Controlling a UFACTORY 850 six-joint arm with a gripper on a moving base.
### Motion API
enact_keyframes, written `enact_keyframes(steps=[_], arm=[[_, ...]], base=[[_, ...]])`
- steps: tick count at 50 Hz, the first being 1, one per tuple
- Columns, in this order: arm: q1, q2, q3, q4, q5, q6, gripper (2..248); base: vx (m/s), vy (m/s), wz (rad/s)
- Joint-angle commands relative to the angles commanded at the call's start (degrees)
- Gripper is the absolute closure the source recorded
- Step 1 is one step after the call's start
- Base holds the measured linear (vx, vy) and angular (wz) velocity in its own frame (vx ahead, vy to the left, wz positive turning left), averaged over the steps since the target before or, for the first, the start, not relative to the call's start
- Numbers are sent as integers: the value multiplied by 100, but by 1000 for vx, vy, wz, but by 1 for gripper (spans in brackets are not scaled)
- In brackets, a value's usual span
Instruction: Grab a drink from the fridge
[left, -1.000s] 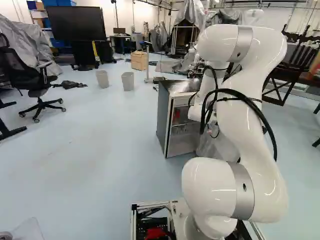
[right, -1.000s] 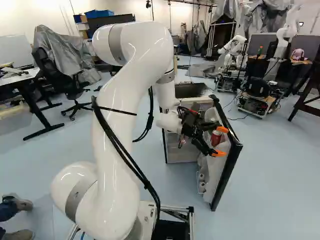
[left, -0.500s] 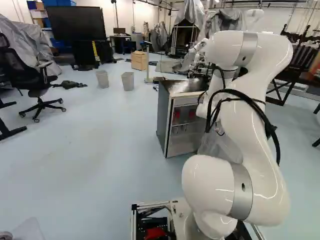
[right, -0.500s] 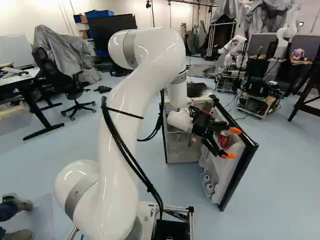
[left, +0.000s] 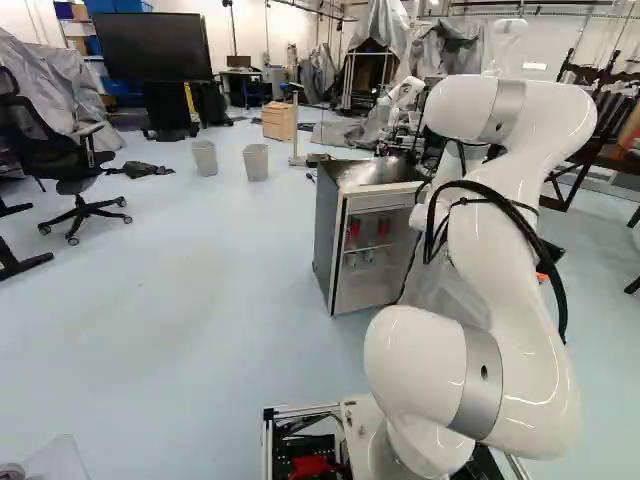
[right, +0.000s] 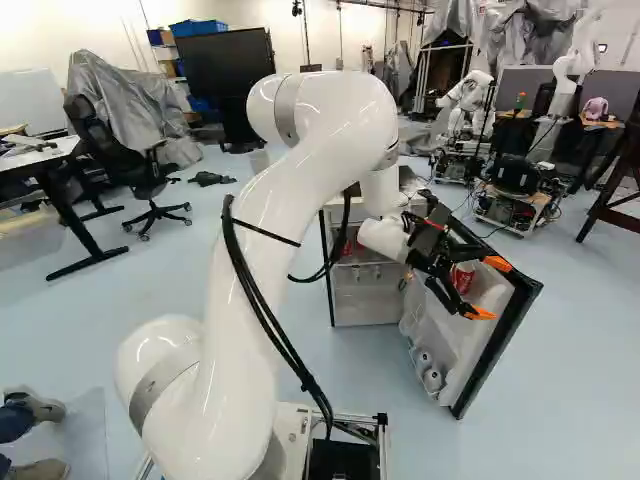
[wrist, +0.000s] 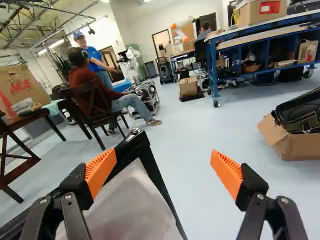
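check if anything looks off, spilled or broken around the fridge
Nothing stands out. The fridge has its door open, which fits fetching a drink; the red cans inside look upright, and no spill or damage shows.

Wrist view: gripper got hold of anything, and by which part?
Nothing held. The gripper is open. The fridge door is near one orange pad only; floor shows between it and the other. Contact: can't tell.
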Motion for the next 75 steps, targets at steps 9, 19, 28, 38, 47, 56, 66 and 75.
enact_keyframes(steps=[9,19,28,38,47,56,66,75], arm=[[-60,-42,-87,0,0,0,3],[-50,-16,-33,-3,0,0,3],[14,107,222,-203,0,0,3],[116,304,618,-731,0,0,3],[219,507,1010,-1265,0,0,3],[326,718,1400,-1805,0,0,3],[449,959,1825,-2408,0,0,3],[557,1175,2187,-2950,0,0,3]], base=[[0,0,0],[0,0,0],[0,0,0],[0,0,0],[0,0,0],[0,0,0],[0,0,0],[0,0,0]])
